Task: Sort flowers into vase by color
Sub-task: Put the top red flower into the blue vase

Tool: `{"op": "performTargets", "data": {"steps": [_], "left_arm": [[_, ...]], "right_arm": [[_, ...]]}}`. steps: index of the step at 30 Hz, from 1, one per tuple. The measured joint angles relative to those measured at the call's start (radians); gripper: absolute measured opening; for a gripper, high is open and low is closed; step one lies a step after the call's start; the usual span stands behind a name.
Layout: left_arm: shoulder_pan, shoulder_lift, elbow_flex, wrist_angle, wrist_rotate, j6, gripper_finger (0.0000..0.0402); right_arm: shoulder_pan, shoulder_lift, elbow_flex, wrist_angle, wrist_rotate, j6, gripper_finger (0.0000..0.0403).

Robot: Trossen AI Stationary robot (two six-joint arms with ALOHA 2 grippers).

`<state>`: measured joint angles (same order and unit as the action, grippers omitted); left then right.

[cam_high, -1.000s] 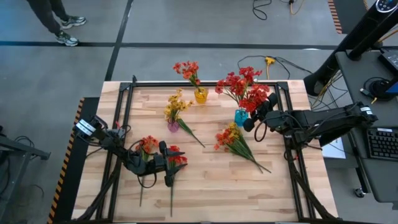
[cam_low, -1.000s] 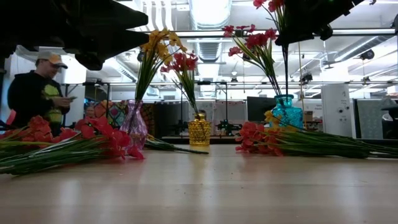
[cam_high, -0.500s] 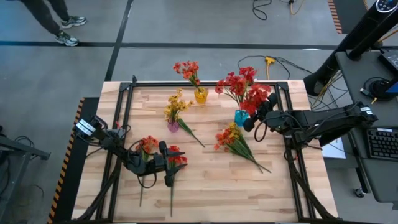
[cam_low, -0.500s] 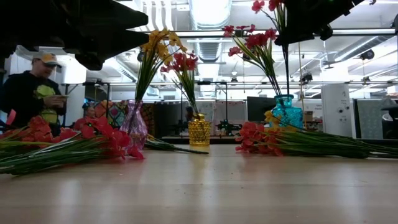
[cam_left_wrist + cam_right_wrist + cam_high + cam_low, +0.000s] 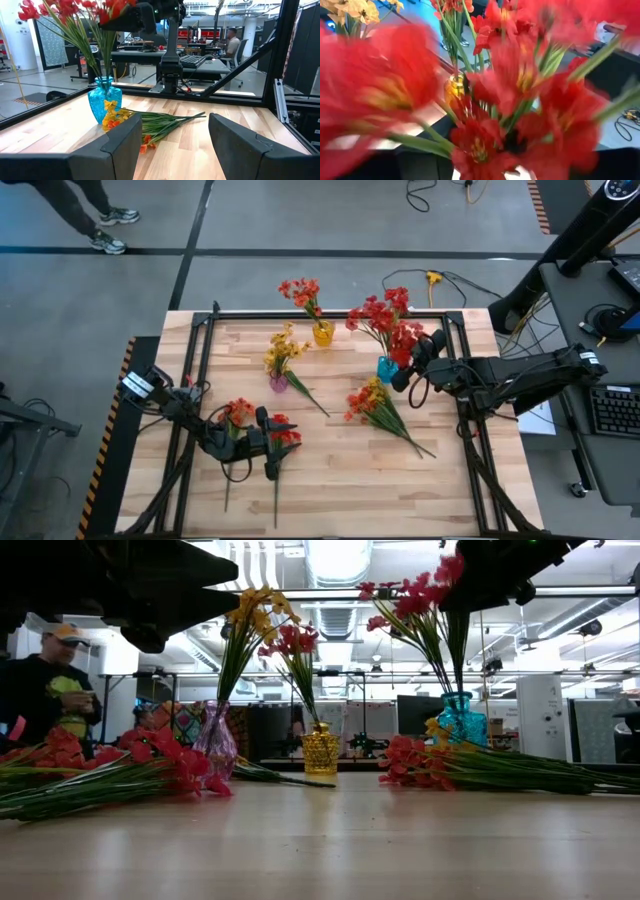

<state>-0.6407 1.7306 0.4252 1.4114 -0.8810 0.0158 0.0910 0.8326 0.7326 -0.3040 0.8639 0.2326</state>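
Three glass vases stand on the wooden desk [image 5: 330, 480]: teal [image 5: 387, 367] holding red flower sprays [image 5: 385, 320], yellow [image 5: 322, 333], purple [image 5: 278, 382]. Four loose bunches lie flat. Left gripper [image 5: 268, 442] is spread over the desk; right gripper's [image 5: 412, 360] fingers cannot be told, beside the teal vase.

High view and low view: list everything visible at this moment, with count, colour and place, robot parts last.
Blue vase: one, teal, right of table centre, holding red flowers.
Yellow vase: one, amber, near the far edge, holding a red spray.
Pink vase: one, left of centre, holding a yellow spray.
Loose bunch: one, orange and yellow, lying beside the blue vase.
Loose red sprays: two, lying at the near left.
Loose spray: one, its green stem lying beside the pink vase.
Table: one, light wood.
Person: one, dark top, in the room behind.
Left gripper: open, over the loose red sprays.
Right gripper: at the blue vase's flowers.
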Motion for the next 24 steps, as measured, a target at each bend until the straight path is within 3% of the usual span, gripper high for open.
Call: {"op": "performTargets", "data": {"steps": [11, 17, 24], "left_arm": [[0.000, 0.000, 0.000, 0.000, 0.000, 0.000, 0.0212], [0.000, 0.000, 0.000, 0.000, 0.000, 0.000, 0.0212], [0.000, 0.000, 0.000, 0.000, 0.000, 0.000, 0.0212]], "right_arm": [[0.000, 0.000, 0.000, -0.053, 0.000, 0.015, 0.0263], [0.000, 0.000, 0.030, -0.185, -0.010, 0.107, 0.0295], [0.000, -0.001, 0.051, -0.217, -0.080, 0.135, 0.0319]]}}
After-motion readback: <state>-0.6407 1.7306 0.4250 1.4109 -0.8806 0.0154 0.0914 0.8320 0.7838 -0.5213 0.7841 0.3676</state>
